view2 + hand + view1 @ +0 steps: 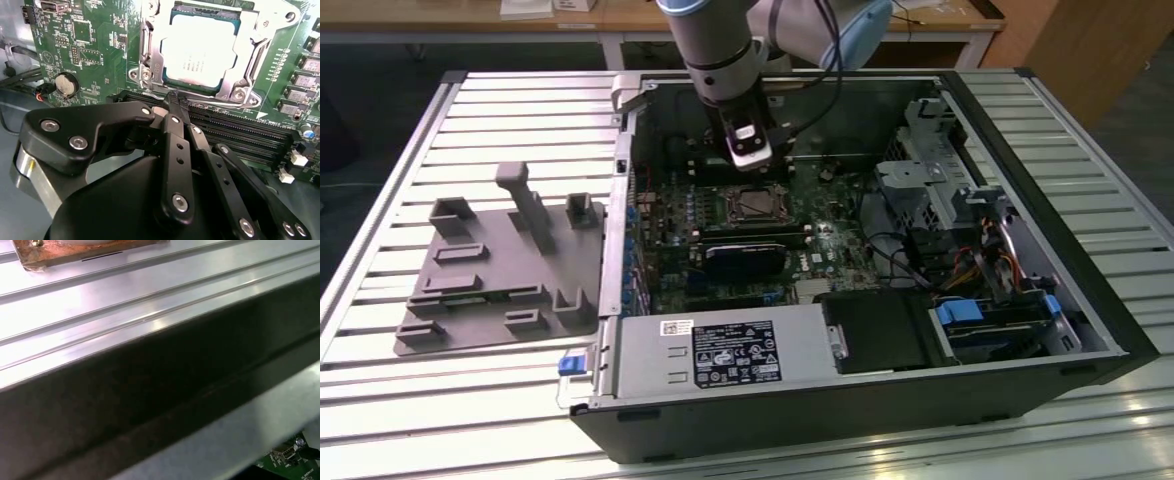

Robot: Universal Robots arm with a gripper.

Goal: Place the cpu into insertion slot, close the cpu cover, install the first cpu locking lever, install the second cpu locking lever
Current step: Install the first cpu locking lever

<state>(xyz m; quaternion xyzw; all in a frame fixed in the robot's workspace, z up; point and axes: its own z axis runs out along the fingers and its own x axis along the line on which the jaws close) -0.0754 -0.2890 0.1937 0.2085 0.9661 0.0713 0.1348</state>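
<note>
Lever-locking is seemingly in hand: the cpu point(197, 50) is sitting in the insertion slot point(757, 206) under the closed cpu cover point(252, 56), and the fingers point(175, 107), pressed together, are hovering at its edge by a thin locking lever point(220, 103). That is calling for a precise push; they are hiding any contact.

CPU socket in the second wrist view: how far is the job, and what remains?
Done: the cpu sits in the insertion slot, and the cpu cover lies closed over its edges. In hand: the gripper, fingers together, has its tips at a metal lever beside the cover. Left: the locking levers; whether either is latched, I cannot tell.
</note>
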